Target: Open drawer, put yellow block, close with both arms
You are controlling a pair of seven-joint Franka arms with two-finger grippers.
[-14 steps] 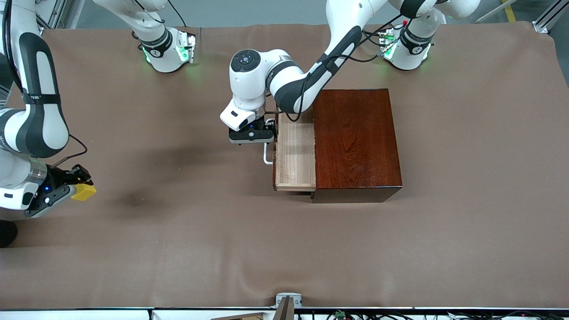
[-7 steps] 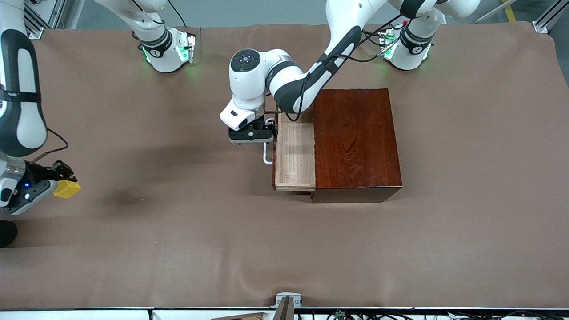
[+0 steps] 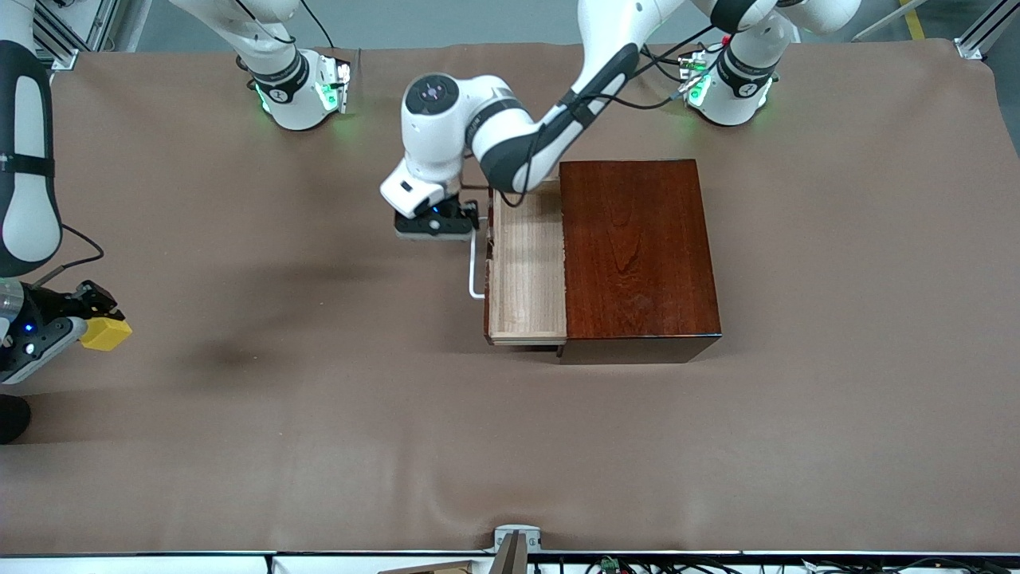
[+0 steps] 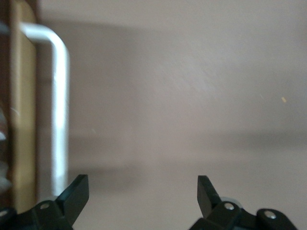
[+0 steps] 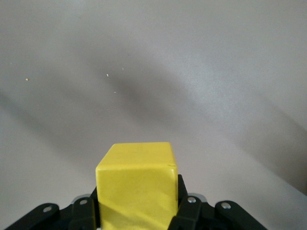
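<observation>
Holding the yellow block (image 3: 106,334) clamped at the table's (image 3: 319,446) right-arm edge, the right gripper (image 3: 80,319) has yet to load the open drawer (image 3: 526,271); the left gripper (image 4: 141,191), fingers spread, hangs beside the handle (image 3: 476,271).

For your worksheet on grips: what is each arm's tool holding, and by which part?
The right tool grips the yellow block by two opposite side faces. The left tool, open beside the drawer handle, holds nothing.

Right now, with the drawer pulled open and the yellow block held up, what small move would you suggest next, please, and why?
Probably carry the yellow block toward the drawer. The right hand is shut on the block over the right arm's end of the table, well away from the box, while the drawer's tray lies open. The left hand is open beside the handle, not gripping it.
</observation>
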